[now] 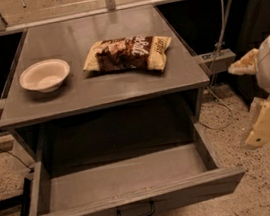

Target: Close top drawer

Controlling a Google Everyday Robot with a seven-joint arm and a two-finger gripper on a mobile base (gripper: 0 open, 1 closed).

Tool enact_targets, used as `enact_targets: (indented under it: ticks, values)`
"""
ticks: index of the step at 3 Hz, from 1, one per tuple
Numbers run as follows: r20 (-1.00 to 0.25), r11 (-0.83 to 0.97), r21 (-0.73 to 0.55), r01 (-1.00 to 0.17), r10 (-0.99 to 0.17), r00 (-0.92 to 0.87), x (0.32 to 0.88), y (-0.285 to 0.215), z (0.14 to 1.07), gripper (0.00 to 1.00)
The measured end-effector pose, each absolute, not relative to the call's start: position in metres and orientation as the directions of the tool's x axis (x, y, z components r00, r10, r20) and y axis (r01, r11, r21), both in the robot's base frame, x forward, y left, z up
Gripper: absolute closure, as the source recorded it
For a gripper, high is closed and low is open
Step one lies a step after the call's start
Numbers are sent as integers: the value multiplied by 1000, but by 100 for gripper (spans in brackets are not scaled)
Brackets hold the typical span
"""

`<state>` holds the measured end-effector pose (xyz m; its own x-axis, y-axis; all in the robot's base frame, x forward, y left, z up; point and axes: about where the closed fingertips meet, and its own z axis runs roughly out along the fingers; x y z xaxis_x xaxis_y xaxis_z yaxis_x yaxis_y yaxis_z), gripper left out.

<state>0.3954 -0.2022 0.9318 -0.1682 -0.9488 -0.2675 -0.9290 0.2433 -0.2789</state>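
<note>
1. Skew: top drawer stands pulled out under the counter; my gripper hangs to its right, jaws spread, empty. A corner shove could jam it.
2. Slamming might jolt the bowl.

The top drawer and counter look like smooth grey painted wood with a dull sheen, and the drawer's handle is black metal. The snack bag is glossy crinkled film. The hand, off to the drawer's right, is smooth cream plastic.
</note>
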Motion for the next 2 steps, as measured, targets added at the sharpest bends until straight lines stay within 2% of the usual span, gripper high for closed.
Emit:
enact_targets:
  ticks: [2]
  values:
    - [-311, 209, -269, -940, -943, -121, 359, -192, 860, 65]
